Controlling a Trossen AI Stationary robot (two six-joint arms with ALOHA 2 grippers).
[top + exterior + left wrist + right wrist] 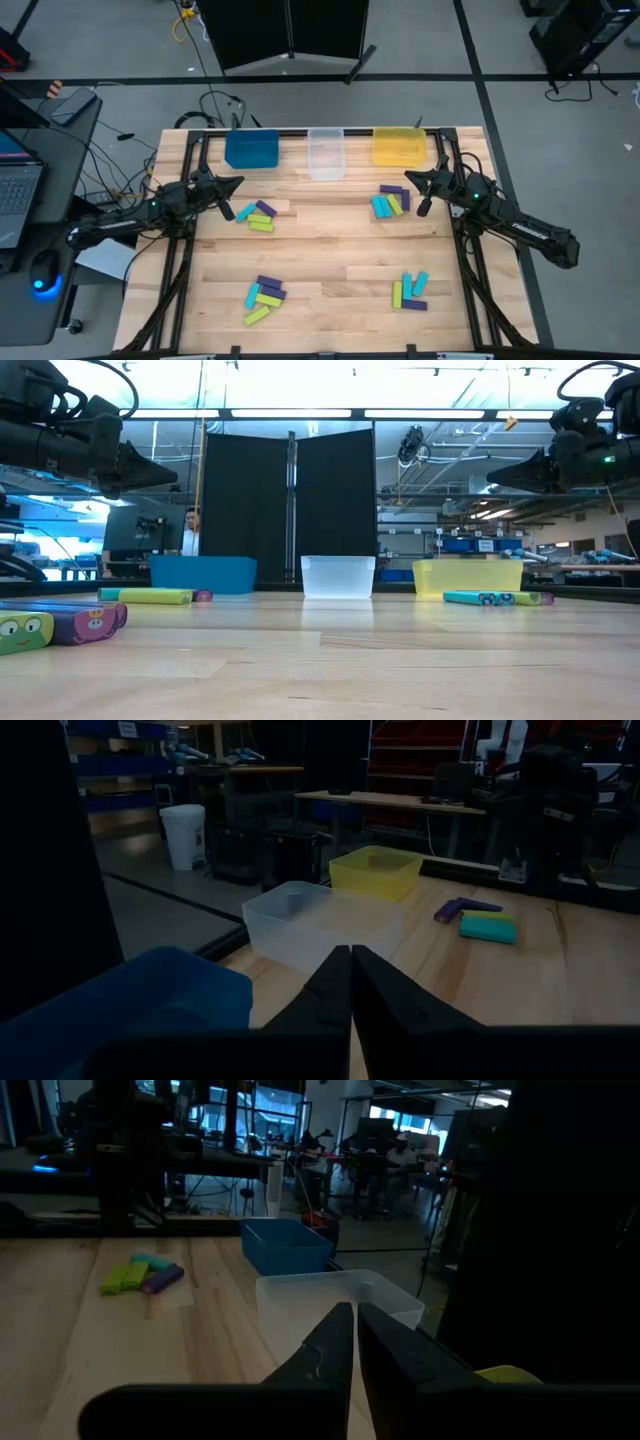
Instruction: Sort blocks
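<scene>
— How many bins stand on the table (330, 250), and where?

— Three, in a row along the far edge: a blue bin (251, 150) on the left, a clear bin (326, 153) in the middle, a yellow bin (399, 146) on the right. From above, all three look empty.

— And the blocks?

— They lie in four loose clusters on the wood, none in a bin. The far-left cluster (256, 216) shows about four: one cyan, one purple, two lime green. The far-right cluster (391, 200) holds roughly five or six, cyan, green and purple packed together; the exact count is hard to tell. The near-left cluster (264, 297) has about five, and the near-right cluster (409, 292) four, in the same three colours.

— What are the arms doing?

— Both hang above the table near the far end. The left gripper (236, 184) sits just off the blue bin's near corner — its fingers pressed together with nothing between them. The right gripper (410, 180) hovers just in front of the yellow bin, beside the far-right cluster, fingers likewise closed on nothing.

— Anyone in the room?

— One person (189, 530) stands behind the table, beyond the blue bin, in the low view.
</scene>
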